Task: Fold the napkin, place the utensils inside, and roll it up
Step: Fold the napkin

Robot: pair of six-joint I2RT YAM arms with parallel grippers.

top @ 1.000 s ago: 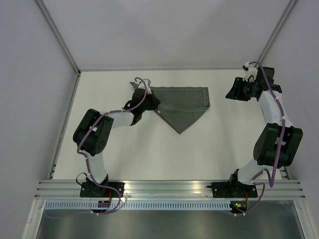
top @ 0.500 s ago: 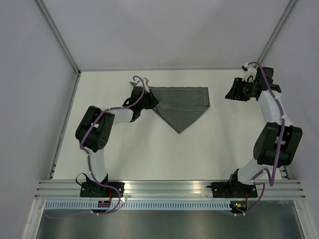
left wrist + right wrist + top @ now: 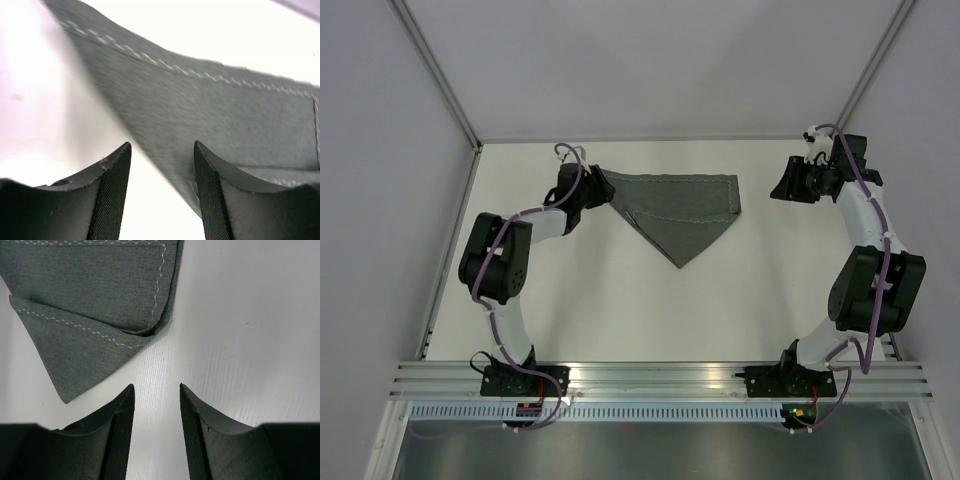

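Observation:
The napkin (image 3: 680, 212) is a dark grey cloth with pale stitching, folded on the white table with a straight far edge and a point toward the arms. No utensils are in view. My left gripper (image 3: 590, 186) is open at the napkin's left corner. In the left wrist view the cloth (image 3: 215, 110) runs just ahead of the left gripper (image 3: 162, 147) and past its right fingertip (image 3: 207, 175), with its edge and bare table showing between the fingers. My right gripper (image 3: 782, 186) hovers open to the right of the napkin. In the right wrist view the right gripper (image 3: 156, 387) is over bare table, short of the folded corner (image 3: 95, 295).
The white table (image 3: 620, 300) is bounded by pale walls at the back and on both sides. An aluminium rail (image 3: 660, 375) with both arm bases runs along the near edge.
My left gripper has opened, let go of the napkin's left corner and drawn back to the left. That corner still lies about where it was. The right arm has hardly moved.

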